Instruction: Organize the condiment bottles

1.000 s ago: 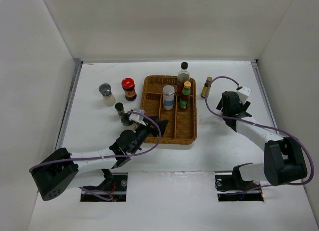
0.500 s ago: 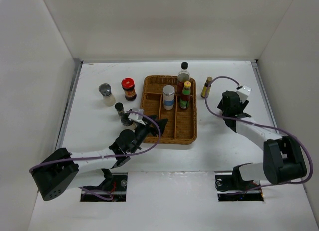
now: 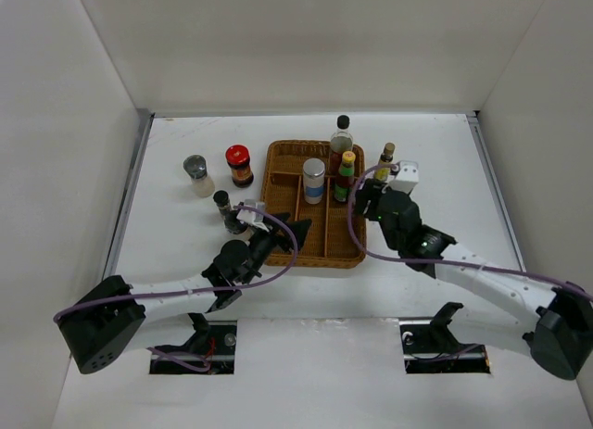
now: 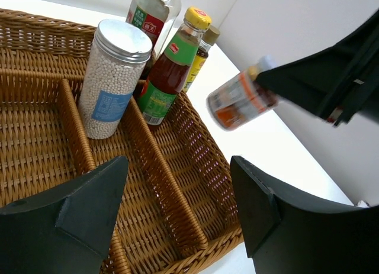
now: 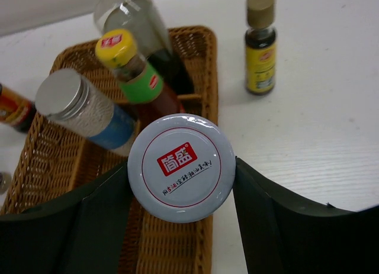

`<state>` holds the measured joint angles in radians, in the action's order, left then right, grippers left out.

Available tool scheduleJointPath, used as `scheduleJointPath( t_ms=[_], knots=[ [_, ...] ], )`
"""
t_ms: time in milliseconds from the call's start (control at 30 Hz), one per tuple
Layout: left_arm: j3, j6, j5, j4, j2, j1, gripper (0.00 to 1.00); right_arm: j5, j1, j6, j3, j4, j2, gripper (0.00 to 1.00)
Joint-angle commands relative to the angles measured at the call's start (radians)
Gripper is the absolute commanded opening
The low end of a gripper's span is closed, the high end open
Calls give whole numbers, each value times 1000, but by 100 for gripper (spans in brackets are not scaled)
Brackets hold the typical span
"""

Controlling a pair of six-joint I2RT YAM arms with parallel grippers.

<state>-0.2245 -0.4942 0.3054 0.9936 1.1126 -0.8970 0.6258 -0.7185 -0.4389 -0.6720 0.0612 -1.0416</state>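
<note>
White-lidded jar: was held up in air by right gripper, tipped, near right edge of tray.
Silver-capped jar of white beads, yellow-capped red sauce bottle, black-capped clear bottle: stood upright in far part of tray.
Brown-capped bottle: stood just right of tray.
Red-lidded dark jar, silver-capped shaker, small dark-capped bottle: stood left of tray.

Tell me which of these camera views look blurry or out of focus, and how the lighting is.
Left wrist view: the white-lidded jar in mid-air is smeared by motion blur, while the silver-capped jar of white beads is crisp. Right wrist view: that jar's lid is sharp, print readable; the clear bottle at the top edge is soft. Top external view: even light, only faint shadows.
</note>
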Motion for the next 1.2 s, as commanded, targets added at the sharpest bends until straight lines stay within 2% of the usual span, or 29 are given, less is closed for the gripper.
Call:
scheduleJointPath(
  t_ms=[0,300,667,733,833,900,1100,1167],
  knots=[
    [-18,-1,1,59,-28,8,69,5,-51,-9,-80,150,-81,49],
    [-18,-12,-3,51,-27,16,69,-37,-60,0,-130,262,-285,50],
    [-21,-18,-9,59,-2,17,70,12,-55,37,-155,342,-468,52],
    [-22,-20,-15,54,-8,14,70,35,-57,57,-164,348,-491,57],
    [-22,-20,-17,60,-2,11,70,58,-60,65,-164,333,-479,79],
    [-24,-21,-17,60,1,13,70,49,-60,75,-155,318,-445,87],
    [-24,-26,-17,62,3,16,70,-1,-46,74,-95,215,-240,89],
    [-24,-26,-17,62,-2,11,70,-41,15,71,-74,207,-187,83]
  ],
)
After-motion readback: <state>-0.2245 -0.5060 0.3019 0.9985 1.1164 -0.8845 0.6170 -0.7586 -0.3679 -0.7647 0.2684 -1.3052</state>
